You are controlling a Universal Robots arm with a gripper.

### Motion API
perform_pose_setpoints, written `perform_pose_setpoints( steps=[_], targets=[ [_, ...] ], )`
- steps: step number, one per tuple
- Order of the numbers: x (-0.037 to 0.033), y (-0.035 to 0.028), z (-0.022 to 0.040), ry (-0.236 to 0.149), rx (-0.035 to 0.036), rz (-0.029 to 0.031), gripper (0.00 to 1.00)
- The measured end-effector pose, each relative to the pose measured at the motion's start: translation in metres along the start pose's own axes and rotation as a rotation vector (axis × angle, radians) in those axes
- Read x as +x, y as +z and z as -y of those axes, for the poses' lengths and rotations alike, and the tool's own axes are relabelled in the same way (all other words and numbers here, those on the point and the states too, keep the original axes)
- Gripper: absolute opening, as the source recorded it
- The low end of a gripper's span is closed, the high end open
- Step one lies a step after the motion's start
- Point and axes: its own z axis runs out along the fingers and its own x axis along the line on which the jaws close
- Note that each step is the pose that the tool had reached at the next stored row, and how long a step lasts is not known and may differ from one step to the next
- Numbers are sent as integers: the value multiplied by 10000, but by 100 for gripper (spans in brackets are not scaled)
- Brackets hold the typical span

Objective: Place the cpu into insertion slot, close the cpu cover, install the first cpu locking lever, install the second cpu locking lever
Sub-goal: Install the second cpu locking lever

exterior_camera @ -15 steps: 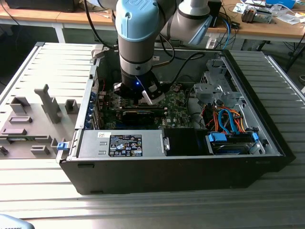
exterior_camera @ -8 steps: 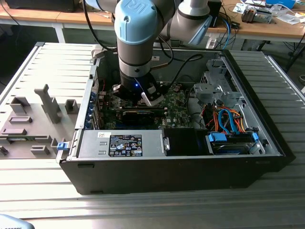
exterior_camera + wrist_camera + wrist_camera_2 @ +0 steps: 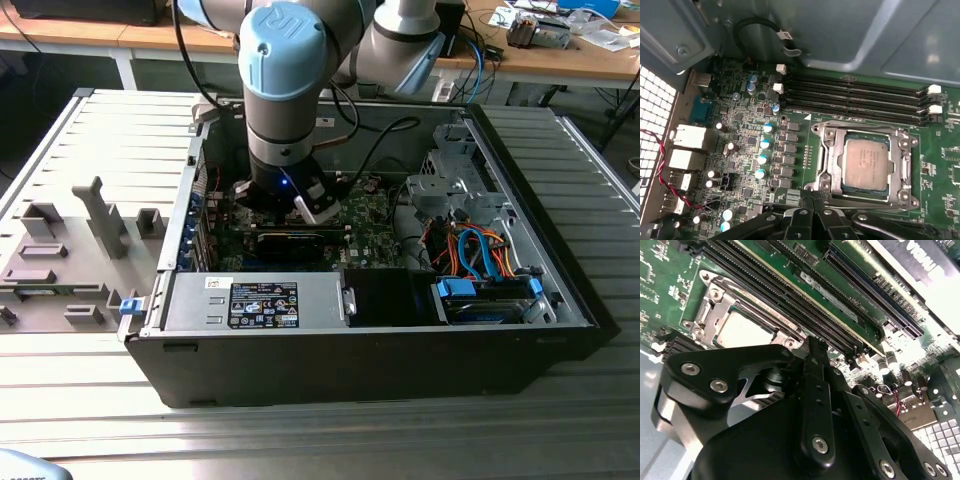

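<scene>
The cpu (image 3: 866, 162) lies flat in the insertion slot (image 3: 890, 196) on the green motherboard (image 3: 747, 150), its silver-grey top showing. The cpu cover (image 3: 829, 152), a silver metal frame, lies down around it. The gripper (image 3: 812, 199) hovers just beside the socket's edge with its black fingers together and nothing between them. In the second wrist view the cpu (image 3: 742, 330) and the cpu cover (image 3: 710, 307) sit just beyond the fingertip (image 3: 813, 347). In the exterior view the gripper (image 3: 292, 212) reaches down into the open computer case (image 3: 560, 300).
Long black memory slots (image 3: 855, 95) run beside the socket, and card slots (image 3: 875, 295) lie further off. Capacitors (image 3: 762, 160) and rear ports (image 3: 687, 137) stand on the socket's other side. A power supply (image 3: 260, 300), drive cage (image 3: 450, 180) and cables (image 3: 470, 250) fill the case.
</scene>
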Motion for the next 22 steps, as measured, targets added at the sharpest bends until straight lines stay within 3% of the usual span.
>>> perform_pose_setpoints(
  steps=[6,14,22],
  targets=[
    [15,42,4,-99,-3,-26,11],
    [5,91,-56,-364,-14,-92,11],
    [4,120,-68,-513,5,-136,11]
  ],
)
